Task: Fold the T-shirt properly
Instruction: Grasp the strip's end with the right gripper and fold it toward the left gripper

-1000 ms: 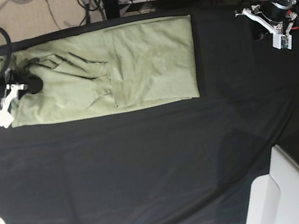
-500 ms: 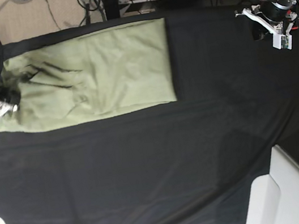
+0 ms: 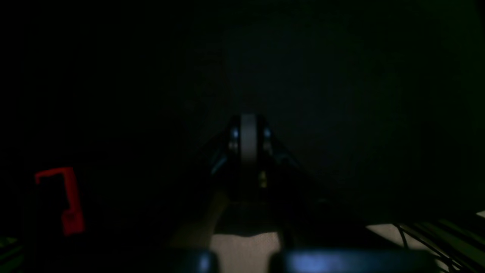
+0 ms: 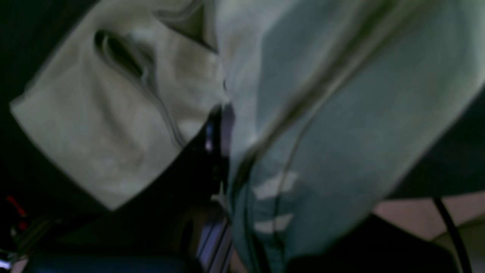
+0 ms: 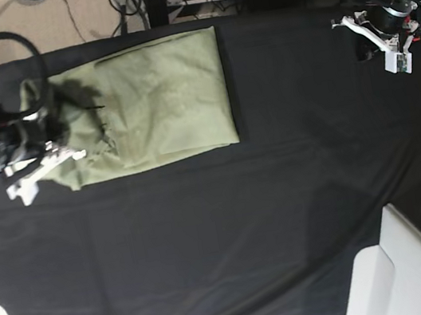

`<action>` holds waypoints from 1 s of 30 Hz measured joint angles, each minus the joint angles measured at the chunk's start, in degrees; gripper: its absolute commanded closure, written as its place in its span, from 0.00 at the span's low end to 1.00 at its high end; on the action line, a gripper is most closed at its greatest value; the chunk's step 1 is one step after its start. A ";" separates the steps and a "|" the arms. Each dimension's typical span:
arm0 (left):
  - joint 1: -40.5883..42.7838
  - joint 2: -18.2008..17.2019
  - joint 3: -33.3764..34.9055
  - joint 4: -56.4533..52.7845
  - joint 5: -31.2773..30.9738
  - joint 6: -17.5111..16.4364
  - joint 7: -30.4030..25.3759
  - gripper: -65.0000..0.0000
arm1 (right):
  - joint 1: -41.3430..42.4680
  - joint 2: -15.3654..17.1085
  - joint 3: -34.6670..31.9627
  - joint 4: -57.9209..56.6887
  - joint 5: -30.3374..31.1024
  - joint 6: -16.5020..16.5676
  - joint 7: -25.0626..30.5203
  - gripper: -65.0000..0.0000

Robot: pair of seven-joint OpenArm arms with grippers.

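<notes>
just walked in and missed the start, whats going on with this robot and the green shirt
A two-armed robot is folding a pale green T-shirt on a black table cloth. The right gripper works at the shirt's bunched end, and its wrist view shows cloth pinched between the fingers. The left gripper sits apart by the table's far corner, touching nothing. The shirt lies as a band, now being folded shorter.

Overhead base view; close, perhaps downward-facing wrist views
</notes>
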 measured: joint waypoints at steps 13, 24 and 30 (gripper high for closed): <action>0.00 -0.02 0.00 0.00 -0.04 0.00 -0.02 1.00 | 2.08 -0.17 -21.57 9.22 -12.33 -11.96 -0.02 1.00; -0.02 0.07 3.10 -0.02 -0.04 -0.37 0.00 1.00 | 6.25 -3.63 -30.45 9.62 -12.94 -12.09 -0.02 1.00; 0.02 0.02 3.23 -0.04 0.11 0.22 0.00 1.00 | 6.34 -5.92 -31.58 9.55 -12.72 -12.04 -0.04 1.00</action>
